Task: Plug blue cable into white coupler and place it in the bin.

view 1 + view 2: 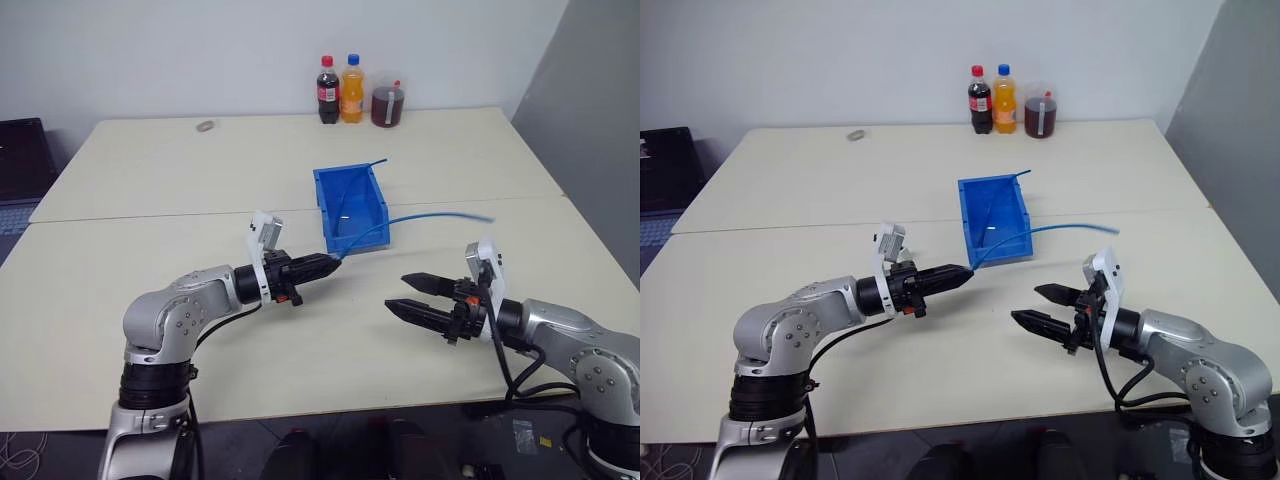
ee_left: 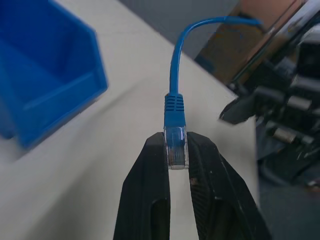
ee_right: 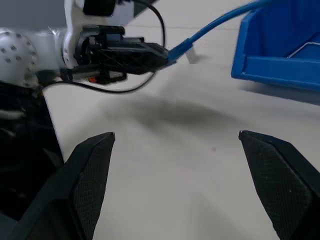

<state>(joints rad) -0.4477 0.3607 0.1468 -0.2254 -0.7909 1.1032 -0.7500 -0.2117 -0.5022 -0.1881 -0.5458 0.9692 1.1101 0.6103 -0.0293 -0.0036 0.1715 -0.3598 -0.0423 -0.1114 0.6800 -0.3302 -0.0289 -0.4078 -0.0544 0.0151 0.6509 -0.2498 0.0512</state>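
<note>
Cable (image 2: 173, 107): blue, clear plug pinched by left gripper (image 2: 176, 155), raised above table (image 1: 150, 290) | run: trails rightward past bin (image 1: 352, 205) | right gripper (image 1: 418, 298): fingers spread wide, nothing held, facing left gripper

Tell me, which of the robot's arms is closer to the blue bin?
The left. Its left gripper, shut on the blue cable, sits just off the near left corner of the bin. The right gripper, jaws open, hangs farther back on the near right.
</note>
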